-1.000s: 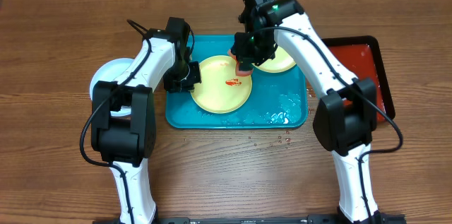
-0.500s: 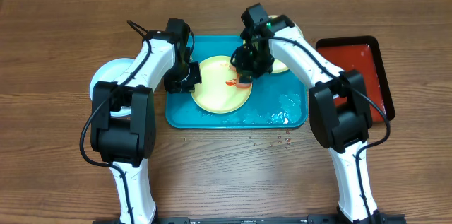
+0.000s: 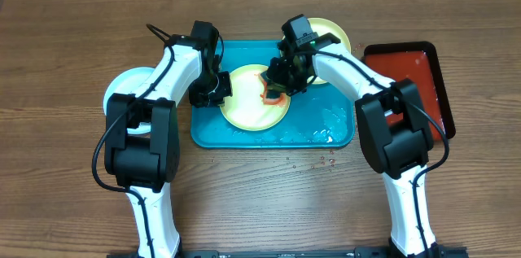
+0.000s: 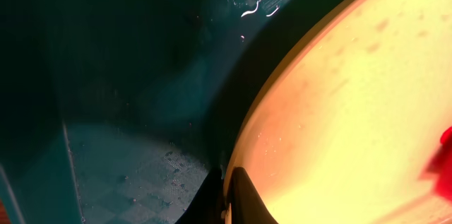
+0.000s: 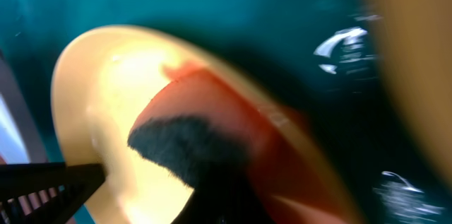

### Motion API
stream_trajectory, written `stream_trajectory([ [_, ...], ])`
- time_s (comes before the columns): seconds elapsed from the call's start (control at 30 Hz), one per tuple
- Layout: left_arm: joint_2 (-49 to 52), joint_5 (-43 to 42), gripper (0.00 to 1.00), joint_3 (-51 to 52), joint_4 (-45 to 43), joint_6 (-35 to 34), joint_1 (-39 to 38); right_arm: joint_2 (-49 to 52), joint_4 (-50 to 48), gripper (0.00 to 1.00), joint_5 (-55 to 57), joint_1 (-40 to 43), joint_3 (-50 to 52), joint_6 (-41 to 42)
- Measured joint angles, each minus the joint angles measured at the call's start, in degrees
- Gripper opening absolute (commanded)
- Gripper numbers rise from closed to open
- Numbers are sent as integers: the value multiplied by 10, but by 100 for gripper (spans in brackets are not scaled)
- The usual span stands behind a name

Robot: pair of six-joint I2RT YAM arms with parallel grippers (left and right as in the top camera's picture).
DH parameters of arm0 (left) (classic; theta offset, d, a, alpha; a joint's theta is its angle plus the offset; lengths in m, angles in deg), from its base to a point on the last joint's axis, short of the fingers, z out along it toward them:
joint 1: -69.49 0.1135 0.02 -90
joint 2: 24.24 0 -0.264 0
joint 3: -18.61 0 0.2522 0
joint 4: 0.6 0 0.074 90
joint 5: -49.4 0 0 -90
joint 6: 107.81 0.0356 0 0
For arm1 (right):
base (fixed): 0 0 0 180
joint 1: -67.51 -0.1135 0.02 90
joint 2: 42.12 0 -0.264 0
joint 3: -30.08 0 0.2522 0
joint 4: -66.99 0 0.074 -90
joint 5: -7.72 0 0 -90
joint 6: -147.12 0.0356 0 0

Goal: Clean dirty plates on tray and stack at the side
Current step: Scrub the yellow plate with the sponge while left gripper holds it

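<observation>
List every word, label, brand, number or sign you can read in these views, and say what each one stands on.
None can be read.
No print shows on the teal tray, the yellow-green plate, the sponge, the dark red tray, the left arm or the right arm.
Both wrist views are too close and blurred to show any lettering.

The overhead camera is looking straight down; both wrist cameras are looking closely at the same round yellow-green plastic plate (image 3: 244, 110).
</observation>
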Motion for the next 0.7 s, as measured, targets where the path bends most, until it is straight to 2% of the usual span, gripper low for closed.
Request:
stream_trajectory([
  [0.27,0,-6,4,0,-1,0,3,4,7,4,-23,-78,0,11],
  [0.47,0,-6,4,1,-1,0,3,5,122,4,-13,-75,-26,-8],
  [0.53,0,-7,4,2,-1,0,3,6,182,4,32,-65,-49,-14],
  [0.7,0,-8,4,2,-1,0,3,10,221,4,150,-50,-85,-19],
])
